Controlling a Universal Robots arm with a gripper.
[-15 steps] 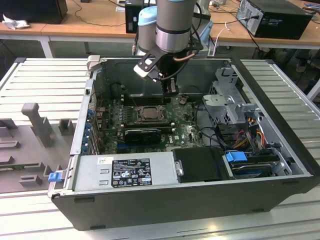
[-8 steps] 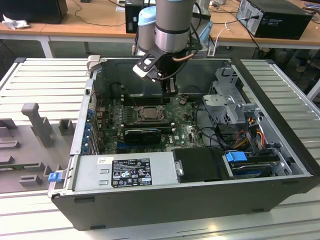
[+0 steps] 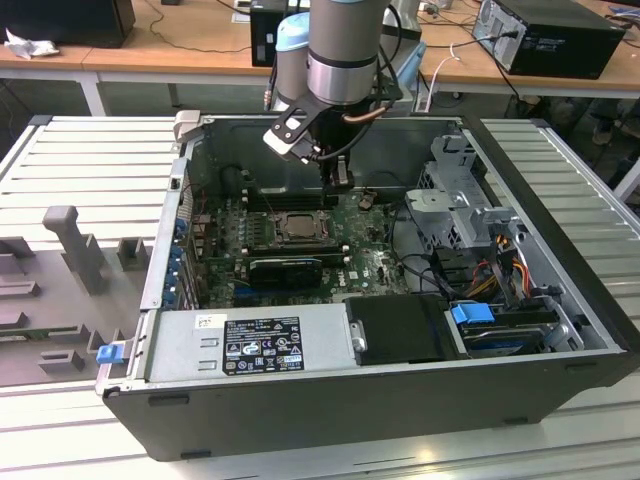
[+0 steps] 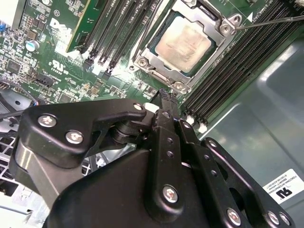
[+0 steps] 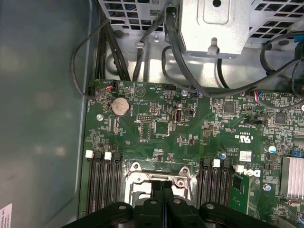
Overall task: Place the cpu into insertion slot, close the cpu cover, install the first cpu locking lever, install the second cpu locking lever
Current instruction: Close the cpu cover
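The cpu [image 4: 183, 40], a pale metal square, lies in its socket [image 3: 298, 228] on the green motherboard. The cpu cover [image 4: 205, 59] lies flat around it as a metal frame. One thin locking lever [image 4: 268, 20] runs out from a socket corner. Another thin lever [image 4: 148, 32] lies along the socket's side; I cannot tell whether either is latched. My gripper [image 4: 164, 93] hovers a little above the board just beside the socket, shut with nothing between its fingers. In the exterior view my gripper [image 3: 338, 178] hangs behind the socket, toward the view's right. The first wrist view has my gripper [image 5: 161, 186] over the socket's edge.
The open case [image 3: 560, 300] walls in the board. A grey power supply [image 3: 250, 345] sits at the front, a black card [image 3: 285, 268] before the socket, a drive cage [image 3: 460, 200] with cables at the exterior view's right. Memory slots [image 4: 109, 28] flank the socket.
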